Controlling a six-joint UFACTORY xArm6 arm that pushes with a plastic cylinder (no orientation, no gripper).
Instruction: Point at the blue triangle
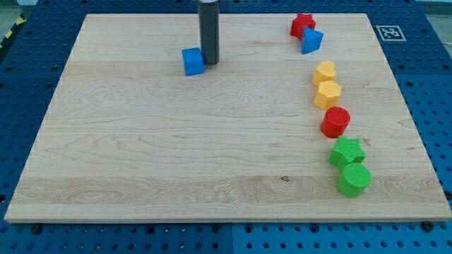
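Observation:
The blue triangle lies near the view's top right, touching the red star just above and left of it. My tip is far to the left of it, at the view's top centre, touching the right side of a blue cube. The rod rises straight up out of the view.
Down the view's right side run a yellow heart, a yellow hexagon, a red cylinder, a green star and a green cylinder. The wooden board lies on a blue pegboard table, with a marker tag at top right.

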